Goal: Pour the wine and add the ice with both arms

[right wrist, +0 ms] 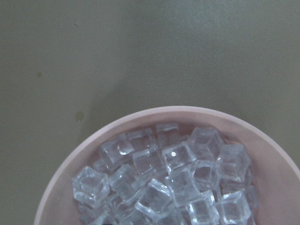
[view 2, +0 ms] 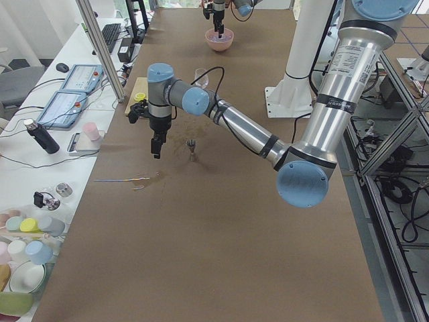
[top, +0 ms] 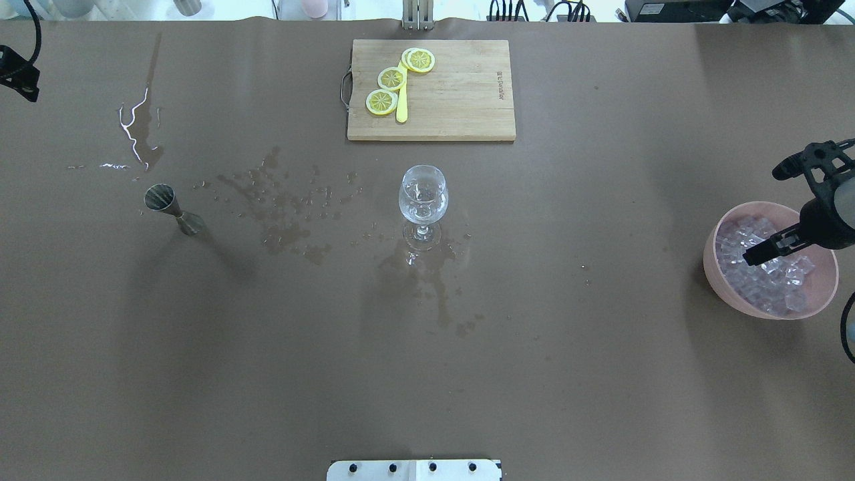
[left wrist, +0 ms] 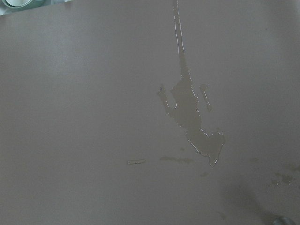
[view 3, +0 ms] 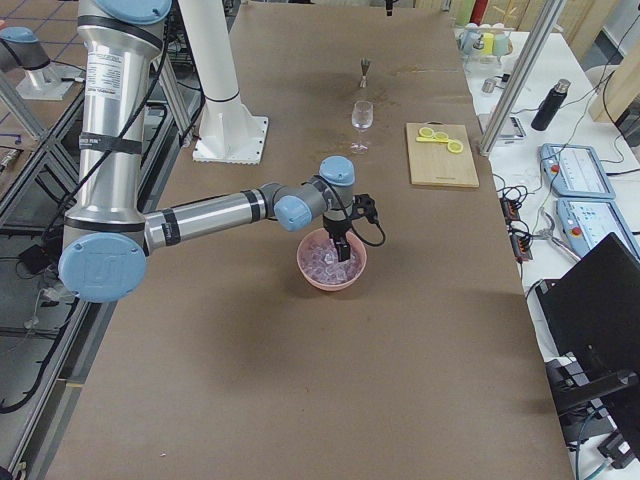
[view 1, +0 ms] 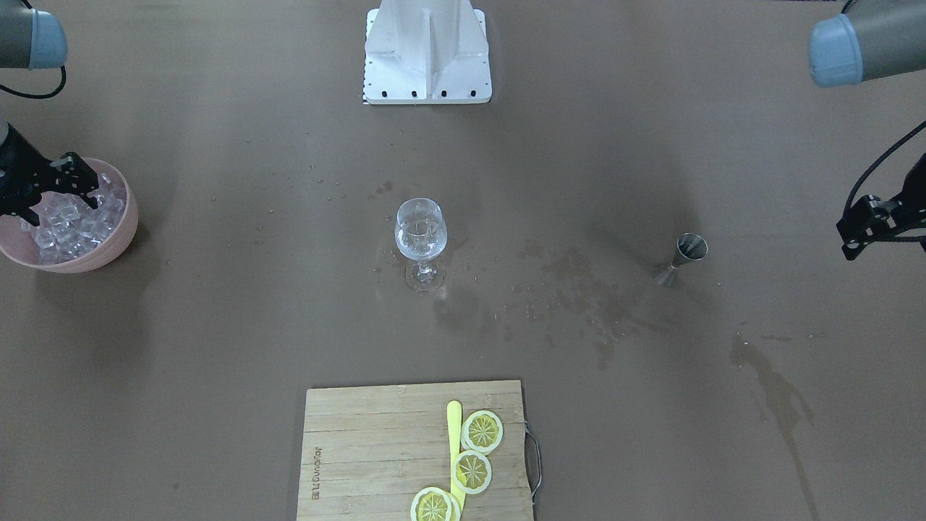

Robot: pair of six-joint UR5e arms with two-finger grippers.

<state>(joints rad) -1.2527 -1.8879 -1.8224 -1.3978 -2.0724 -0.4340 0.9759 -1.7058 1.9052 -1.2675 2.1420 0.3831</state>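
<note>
Clock positions are taken in the overhead view about the wine glass (top: 423,194). The left gripper (view 2: 156,150), at 10 o'clock by the table edge, hangs above the table near a wet streak (top: 137,133). Its jaws are spread. A steel jigger (top: 168,208) stands upright at 9 o'clock, with splashes (top: 287,207) between it and the glass. The glass, upright at centre, holds the wine (top: 422,210) in its lower part. A cutting board (top: 461,100) bearing lemon slices (top: 392,78) lies at 12 o'clock. At 3 o'clock a pink bowl (top: 713,274) holds the ice (top: 768,287). The right gripper (top: 758,256) points down just over the heap, and its jaws are open.
</note>
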